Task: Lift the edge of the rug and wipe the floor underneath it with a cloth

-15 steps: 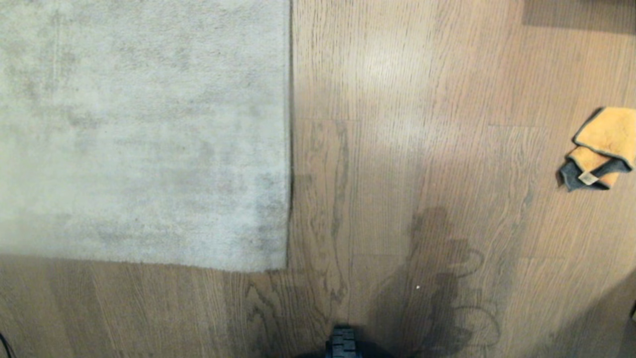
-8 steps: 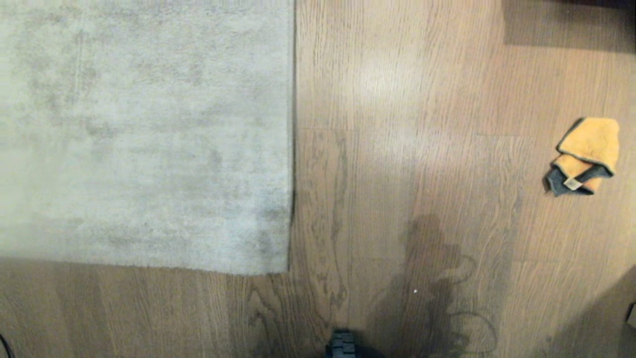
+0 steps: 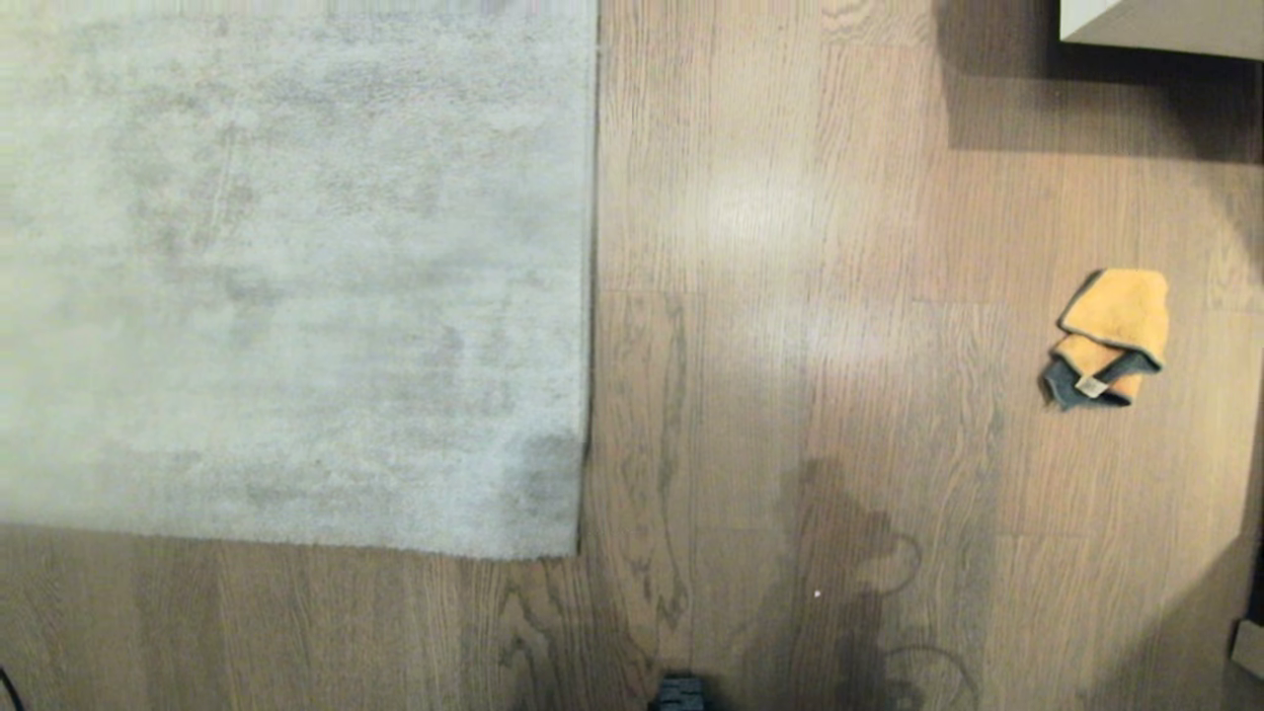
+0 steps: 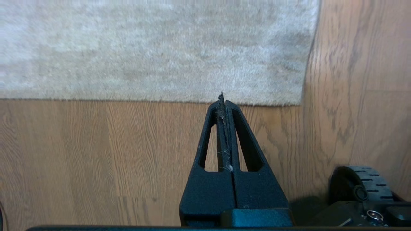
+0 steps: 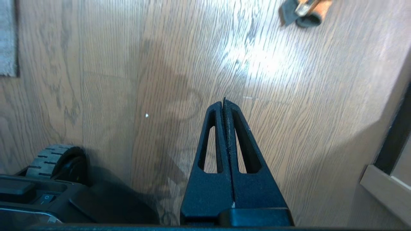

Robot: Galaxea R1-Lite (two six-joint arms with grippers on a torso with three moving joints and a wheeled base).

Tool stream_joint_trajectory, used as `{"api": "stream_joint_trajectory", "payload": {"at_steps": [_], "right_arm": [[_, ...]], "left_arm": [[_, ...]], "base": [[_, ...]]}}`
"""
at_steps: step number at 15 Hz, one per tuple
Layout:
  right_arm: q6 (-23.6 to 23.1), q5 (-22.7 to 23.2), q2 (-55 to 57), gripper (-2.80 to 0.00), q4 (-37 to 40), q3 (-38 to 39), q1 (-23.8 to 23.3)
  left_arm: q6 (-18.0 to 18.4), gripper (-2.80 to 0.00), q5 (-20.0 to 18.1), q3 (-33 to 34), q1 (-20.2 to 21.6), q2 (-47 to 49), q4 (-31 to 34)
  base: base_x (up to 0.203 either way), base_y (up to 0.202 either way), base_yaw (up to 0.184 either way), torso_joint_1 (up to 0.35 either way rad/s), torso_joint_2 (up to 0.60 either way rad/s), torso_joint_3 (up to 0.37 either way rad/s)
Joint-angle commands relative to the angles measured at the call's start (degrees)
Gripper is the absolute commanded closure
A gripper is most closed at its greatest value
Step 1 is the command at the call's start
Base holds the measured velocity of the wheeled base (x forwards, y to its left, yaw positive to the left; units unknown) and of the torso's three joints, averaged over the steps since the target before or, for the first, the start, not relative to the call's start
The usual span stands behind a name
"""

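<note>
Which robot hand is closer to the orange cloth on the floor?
The right one. The right gripper hangs shut over bare floor with the cloth ahead of it. The left gripper, also shut, is by the rug corner, across the floor from the cloth.

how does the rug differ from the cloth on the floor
The rug is large, pale grey and spread flat with straight edges; the cloth is small, orange with a dark grey part, and lies crumpled. The rug fills the head view's left, the cloth sits far right. Both rest on the wood floor, untouched by either gripper.
</note>
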Motion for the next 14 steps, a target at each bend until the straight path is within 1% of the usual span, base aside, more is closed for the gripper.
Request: {"api": "stream_joint_trajectory", "payload": {"at_steps": [1, 14], "right_arm": [[-0.1, 0.0, 0.1, 0.00, 0.0, 0.0, 0.0], [-0.1, 0.0, 0.1, 0.00, 0.0, 0.0, 0.0]], "left_arm": [[0.1, 0.00, 0.0, 0.0, 0.0, 0.0, 0.0], [0.2, 0.00, 0.1, 0.0, 0.0, 0.0, 0.0]], "base": [[0.000, 0.000, 0.000, 0.002, 0.00, 0.207], [0.000, 0.000, 0.000, 0.001, 0.00, 0.202]]}}
